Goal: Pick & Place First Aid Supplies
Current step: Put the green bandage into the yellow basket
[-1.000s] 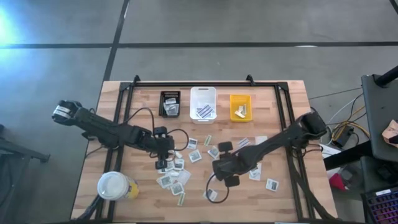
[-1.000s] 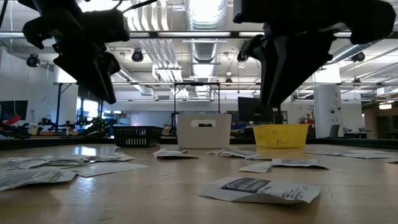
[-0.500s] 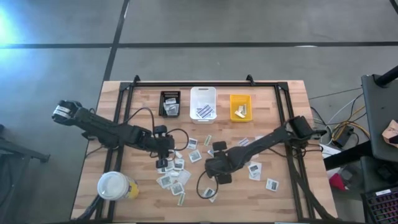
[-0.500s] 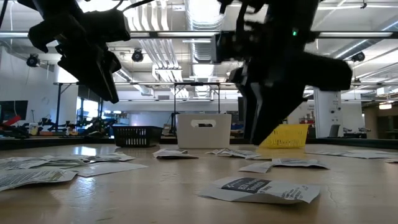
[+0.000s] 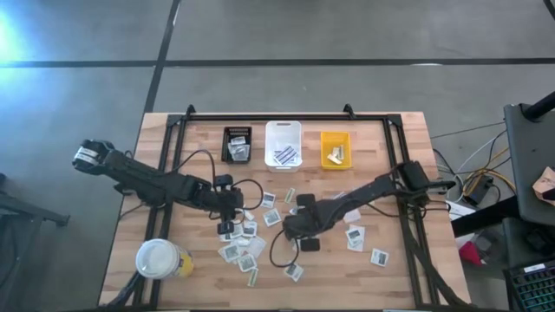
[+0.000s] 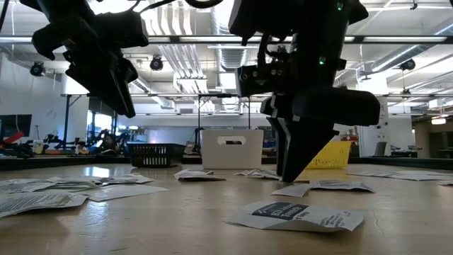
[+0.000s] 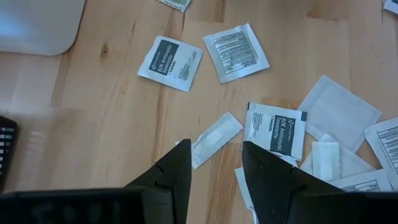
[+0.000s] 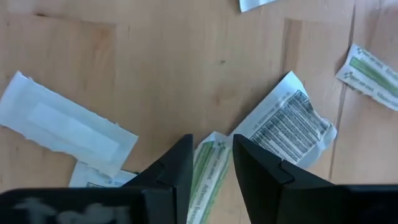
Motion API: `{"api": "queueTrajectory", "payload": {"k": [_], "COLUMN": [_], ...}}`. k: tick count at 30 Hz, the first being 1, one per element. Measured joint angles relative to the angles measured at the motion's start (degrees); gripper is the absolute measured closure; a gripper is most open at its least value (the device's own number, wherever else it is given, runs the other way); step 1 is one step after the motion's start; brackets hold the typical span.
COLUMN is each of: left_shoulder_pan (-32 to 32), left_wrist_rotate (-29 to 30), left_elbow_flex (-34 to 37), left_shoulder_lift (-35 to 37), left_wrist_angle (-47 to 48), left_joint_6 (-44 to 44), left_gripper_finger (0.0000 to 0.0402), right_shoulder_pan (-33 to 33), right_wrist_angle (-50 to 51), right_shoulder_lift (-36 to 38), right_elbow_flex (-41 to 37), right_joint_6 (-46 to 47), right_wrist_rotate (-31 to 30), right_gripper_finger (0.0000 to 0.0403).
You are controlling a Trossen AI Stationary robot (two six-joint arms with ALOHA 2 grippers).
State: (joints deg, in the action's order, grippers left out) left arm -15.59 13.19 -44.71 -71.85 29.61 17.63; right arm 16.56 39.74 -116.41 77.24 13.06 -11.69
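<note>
Swinging leftward since a second ago, the right gripper (image 5: 290, 227) now sits low at table centre, its fingers (image 8: 171, 171) parted around a green-striped strip packet (image 8: 208, 171) on the wood. At its nine o'clock the left gripper (image 5: 228, 217) hangs unchanged, jaws apart and empty, above scattered first aid packets (image 7: 273, 127).

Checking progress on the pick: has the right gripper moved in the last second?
Yes. In the high view the right gripper has slid left and toward the white bin, and now sits below that bin rather than under the yellow bin.
</note>
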Motion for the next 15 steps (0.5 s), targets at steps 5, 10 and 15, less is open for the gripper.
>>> {"api": "queueTrajectory", "payload": {"k": [5, 10, 15], "left_shoulder_pan": [0.00, 0.00, 0.00], "left_wrist_rotate": [0.02, 0.02, 0.15], "left_elbow_flex": [0.00, 0.00, 0.00], "left_shoulder_lift": [0.00, 0.00, 0.00], "left_wrist_angle": [0.00, 0.00, 0.00], "left_joint_6": [-0.02, -0.43, -1.03], "left_gripper_finger": [0.0266, 0.0266, 0.0266], "right_shoulder_pan": [-1.05, -1.56, -1.91], "right_wrist_angle": [-0.58, -0.62, -0.17], "right_shoulder_lift": [0.21, 0.21, 0.21], "right_elbow_flex": [-1.14, -1.34, -1.45], "right_joint_6": [1.72, 3.09, 3.08], "right_wrist_rotate": [0.96, 1.46, 1.07], "right_gripper_finger": [0.0313, 0.0344, 0.0378]}}
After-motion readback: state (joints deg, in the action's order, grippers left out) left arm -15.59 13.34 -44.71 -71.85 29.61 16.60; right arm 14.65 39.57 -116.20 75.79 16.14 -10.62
